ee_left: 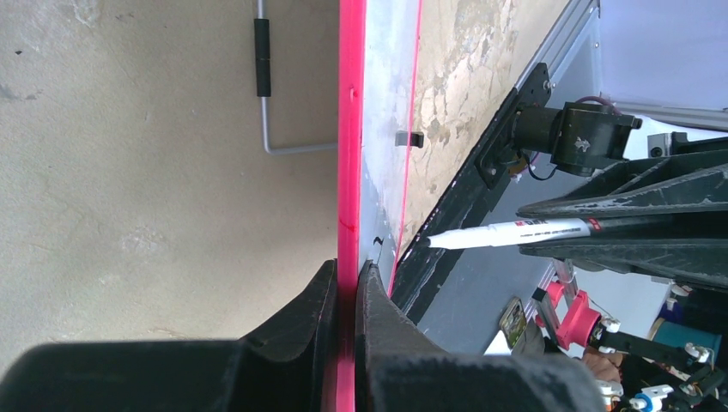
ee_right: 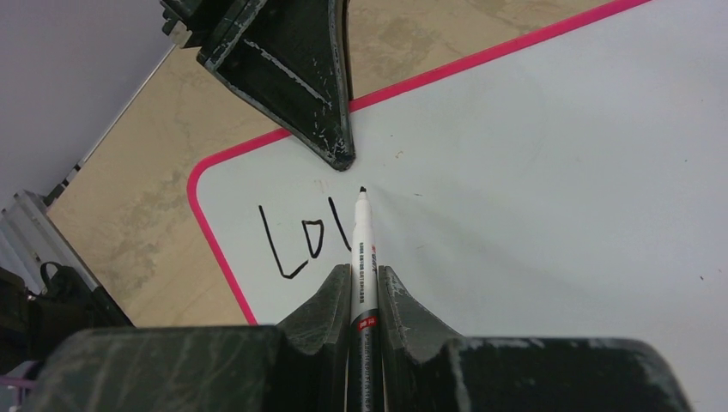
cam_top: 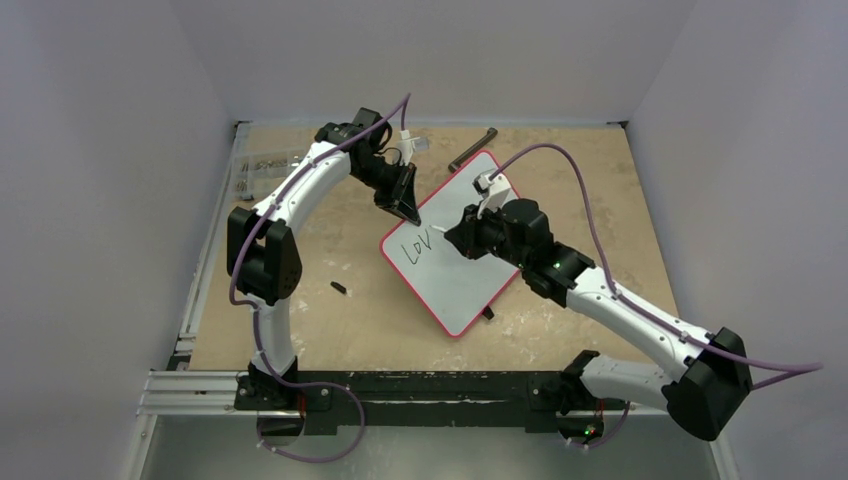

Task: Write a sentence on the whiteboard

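Observation:
The whiteboard point(cam_top: 470, 255) lies tilted on the table, white with a pink rim. Black marker strokes "LOV" point(cam_top: 416, 247) stand near its left corner; the right wrist view shows them as "LO" plus one stroke point(ee_right: 302, 242). My left gripper point(cam_top: 409, 212) is shut on the board's pink rim point(ee_left: 350, 172) at its upper left edge. My right gripper point(cam_top: 457, 236) is shut on a white marker point(ee_right: 362, 257) whose black tip sits at the board just right of the writing. The marker also shows in the left wrist view point(ee_left: 506, 233).
A dark rod-like tool point(cam_top: 472, 149) lies beyond the board's far corner. A small black piece point(cam_top: 339, 288) lies on the wooden table left of the board. A clear box of small parts point(cam_top: 262, 170) sits at the far left edge.

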